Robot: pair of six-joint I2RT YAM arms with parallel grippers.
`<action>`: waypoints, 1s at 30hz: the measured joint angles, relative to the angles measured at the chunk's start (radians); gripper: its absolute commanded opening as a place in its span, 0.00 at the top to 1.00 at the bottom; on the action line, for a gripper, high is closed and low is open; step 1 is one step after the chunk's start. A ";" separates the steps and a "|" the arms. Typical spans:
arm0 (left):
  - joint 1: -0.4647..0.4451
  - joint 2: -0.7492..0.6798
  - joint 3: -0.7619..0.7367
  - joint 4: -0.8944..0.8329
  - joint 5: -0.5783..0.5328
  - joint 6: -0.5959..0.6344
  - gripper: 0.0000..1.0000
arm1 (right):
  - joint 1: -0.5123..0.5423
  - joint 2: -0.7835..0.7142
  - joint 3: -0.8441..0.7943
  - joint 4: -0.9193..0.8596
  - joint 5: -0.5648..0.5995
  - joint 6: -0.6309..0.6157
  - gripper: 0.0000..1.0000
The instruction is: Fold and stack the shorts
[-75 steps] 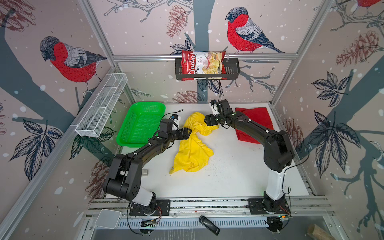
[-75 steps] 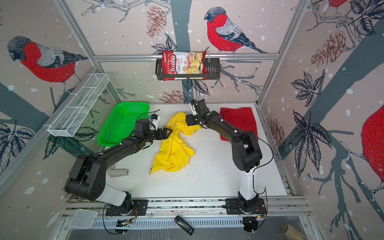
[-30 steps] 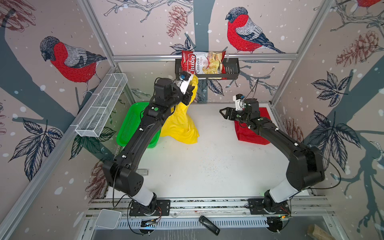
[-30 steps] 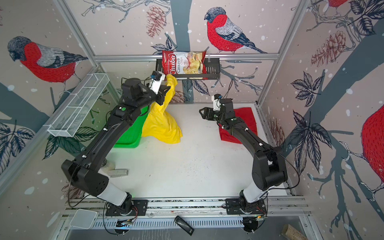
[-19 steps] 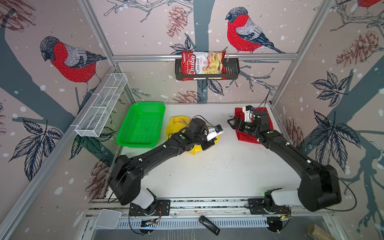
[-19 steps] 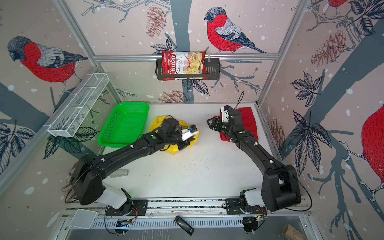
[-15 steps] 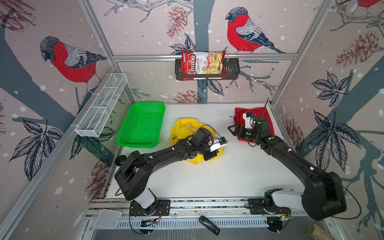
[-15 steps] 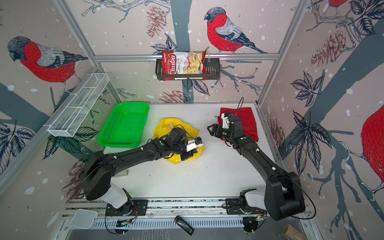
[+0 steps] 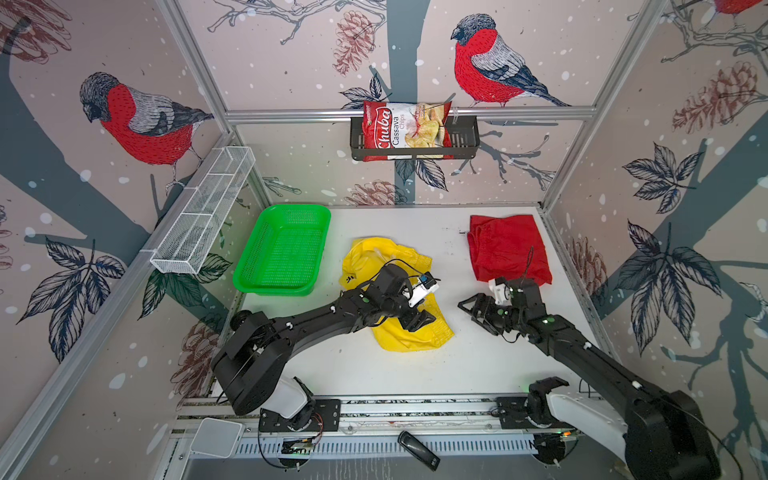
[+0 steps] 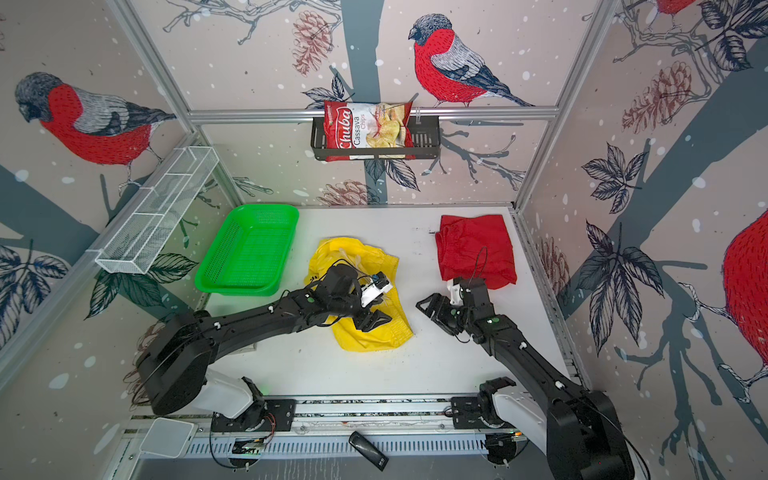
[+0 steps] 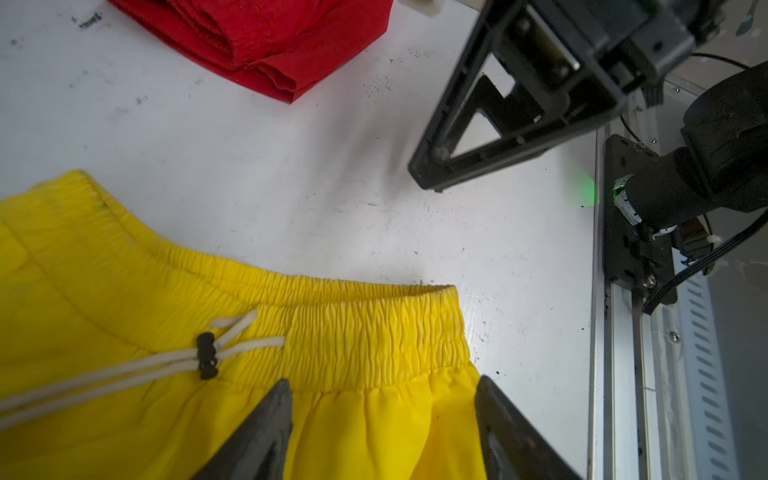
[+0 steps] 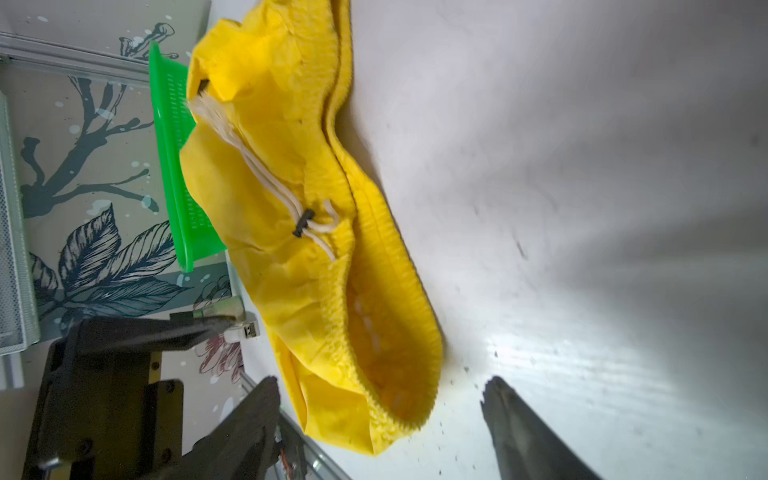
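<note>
Left wrist, jaws parted, yellow shorts (image 11: 353,332) dropped

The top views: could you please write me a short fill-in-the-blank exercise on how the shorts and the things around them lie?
1. The red shorts lie folded near the back ____ corner of the table.
2. In both top views the green basket stands to the ____ of the yellow shorts.
3. The drawstring of the yellow shorts is ____ in colour.
4. The bag in the black rack on the back wall is labelled Cassava ____.

Missing words: right; left; white; Chips.
</note>
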 measured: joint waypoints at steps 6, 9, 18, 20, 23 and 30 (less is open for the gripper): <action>0.044 0.010 -0.100 0.097 -0.015 -0.167 0.33 | 0.110 0.004 -0.072 0.134 -0.042 0.114 0.18; 0.064 0.017 -0.155 0.167 -0.013 -0.242 0.33 | 0.137 0.090 -0.062 0.166 -0.060 0.098 0.19; 0.100 0.179 -0.148 0.237 -0.038 -0.346 0.38 | 0.175 0.257 -0.060 0.246 -0.114 0.033 0.20; 0.101 0.204 -0.142 0.253 -0.033 -0.346 0.38 | 0.179 0.275 -0.066 0.296 -0.131 0.032 0.21; 0.102 0.224 -0.138 0.290 -0.023 -0.349 0.39 | 0.179 0.331 -0.072 0.370 -0.144 0.052 0.26; 0.102 0.217 -0.151 0.306 -0.011 -0.337 0.38 | 0.175 0.518 -0.025 0.521 -0.174 0.059 0.67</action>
